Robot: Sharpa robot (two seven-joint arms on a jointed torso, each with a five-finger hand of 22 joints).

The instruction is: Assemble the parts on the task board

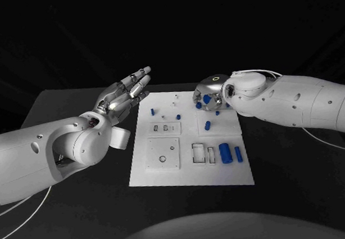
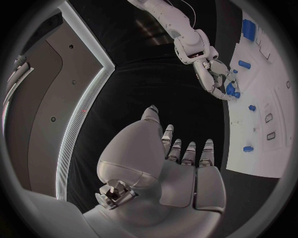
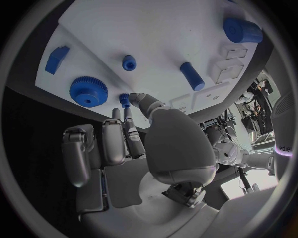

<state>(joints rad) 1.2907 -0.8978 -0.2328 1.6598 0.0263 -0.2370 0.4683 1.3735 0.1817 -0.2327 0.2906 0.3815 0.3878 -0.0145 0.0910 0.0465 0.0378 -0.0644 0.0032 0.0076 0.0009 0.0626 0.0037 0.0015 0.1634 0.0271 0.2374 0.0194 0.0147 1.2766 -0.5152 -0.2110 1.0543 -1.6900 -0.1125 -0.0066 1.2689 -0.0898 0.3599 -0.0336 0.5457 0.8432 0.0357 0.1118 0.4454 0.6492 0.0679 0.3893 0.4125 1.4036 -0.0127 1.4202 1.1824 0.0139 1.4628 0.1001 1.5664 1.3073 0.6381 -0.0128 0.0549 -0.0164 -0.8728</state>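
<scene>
Right wrist view: toothed blue gear (image 3: pixel 88 91), white board (image 3: pixel 161 29).

The left robot hand (image 1: pixel 126 95) sits left of centre in the head view, flat, its fingers straight, close together and empty. The right robot hand (image 1: pixel 211 92), right of centre, points downward, a small blue part pinched at its fingertips (image 3: pixel 128 100).
</scene>
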